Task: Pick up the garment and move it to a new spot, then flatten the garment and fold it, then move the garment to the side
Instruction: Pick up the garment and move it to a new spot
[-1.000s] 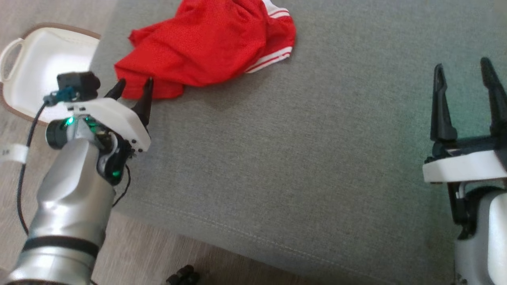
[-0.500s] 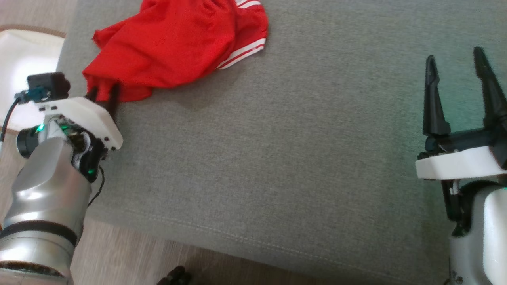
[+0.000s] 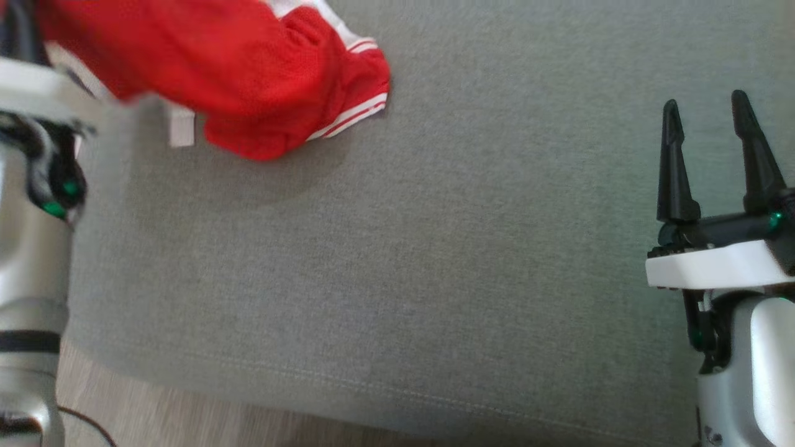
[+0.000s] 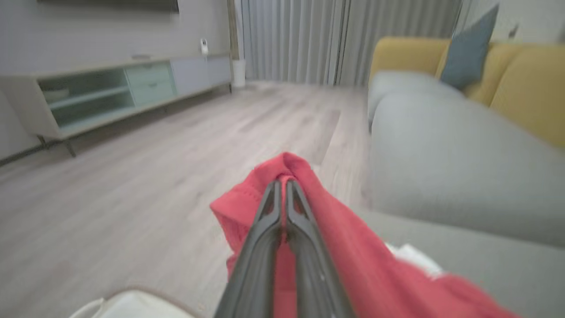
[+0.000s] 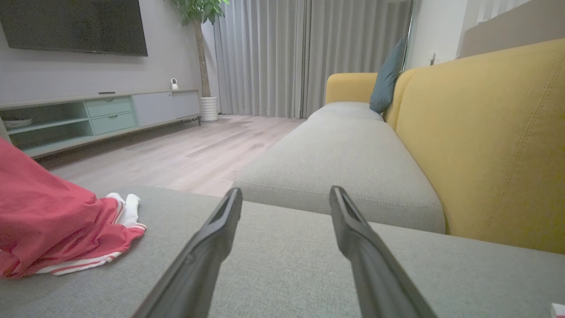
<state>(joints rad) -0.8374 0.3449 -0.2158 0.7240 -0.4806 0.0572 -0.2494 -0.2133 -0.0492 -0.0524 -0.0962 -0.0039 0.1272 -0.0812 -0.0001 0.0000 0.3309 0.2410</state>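
Garment (image 3: 248, 62), red, pinched by the closed left gripper (image 4: 283, 183), part-lifted near the left edge of the sofa (image 3: 435, 248); right gripper (image 3: 705, 105) open, empty. Pick-up apparently begun; moving, flattening, folding remain.

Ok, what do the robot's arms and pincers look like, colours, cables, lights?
The left pincer and right pincer each have two long, tapering dark fingers on a white mounting plate atop a glossy silver forearm. The left forearm carries a black band, with a thin black cable trailing below. Small green lights glow near both wrists.
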